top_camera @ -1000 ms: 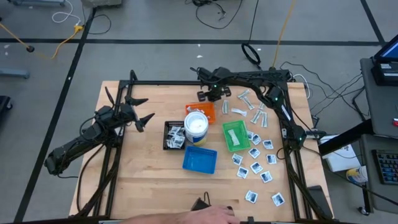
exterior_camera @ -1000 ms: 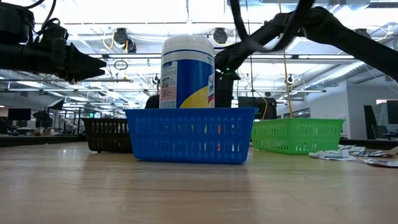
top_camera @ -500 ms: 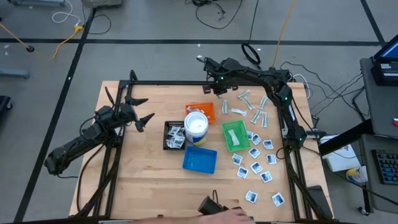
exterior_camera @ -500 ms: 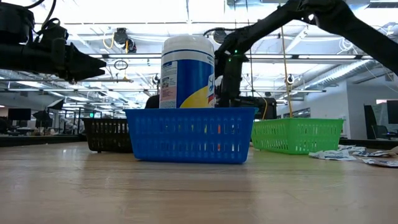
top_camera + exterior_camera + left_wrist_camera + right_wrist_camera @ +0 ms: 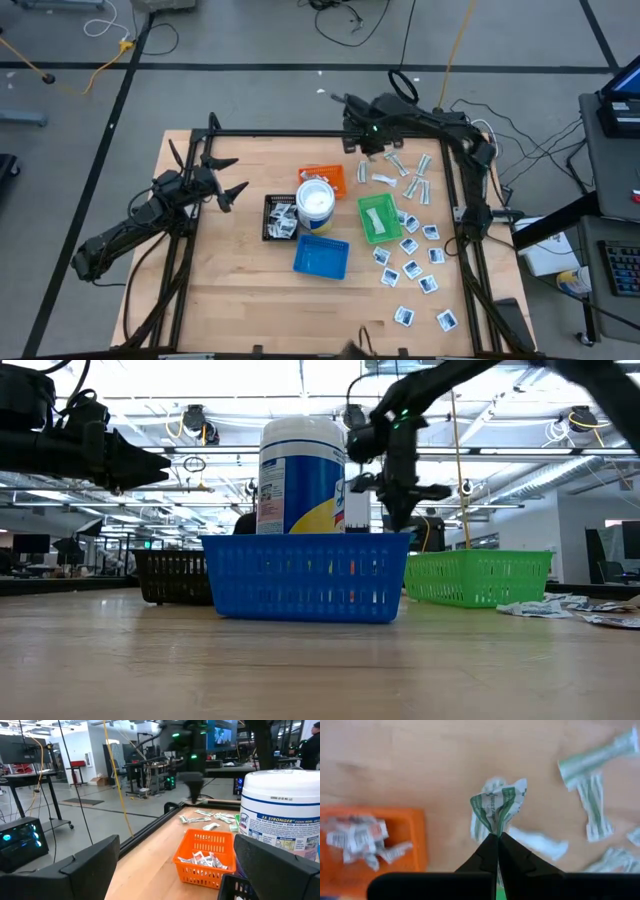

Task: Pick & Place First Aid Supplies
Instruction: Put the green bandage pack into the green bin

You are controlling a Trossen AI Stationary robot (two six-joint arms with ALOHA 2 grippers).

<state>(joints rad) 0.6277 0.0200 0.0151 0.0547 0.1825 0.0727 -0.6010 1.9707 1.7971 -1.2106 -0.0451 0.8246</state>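
Observation:
My right gripper [image 5: 373, 150] hangs over the table's far side, between the orange tray [image 5: 333, 175] and the pale wrapped strips [image 5: 410, 178]. It is shut on a crumpled white packet with green print [image 5: 497, 805]. The orange tray [image 5: 415, 837] holds several small packets [image 5: 360, 837]. More square white packets [image 5: 415, 262] lie flat on the right part of the table. My left gripper [image 5: 235, 177] waits open above the table's left side, touching nothing. My right gripper pinches the crumpled packet by its lower edge [image 5: 496, 822] between its two fingertips [image 5: 490, 845]. The fingers point down from above. The packet is lifted clear of the wood and sticks out beyond the fingertips, bunched into folds.
In the table's middle stand a white tub with a blue band [image 5: 316, 203], a black tray [image 5: 271, 216], a green tray [image 5: 379, 218] and a blue tray [image 5: 321, 257]. A black frame rail [image 5: 300, 133] runs along the far edge. Bare wood lies left and near.
My right gripper has travelled from over the orange tray's far side toward the table's right, and now hangs at the far end of the strips. A person's hand at the table's near edge has drawn back out of view.

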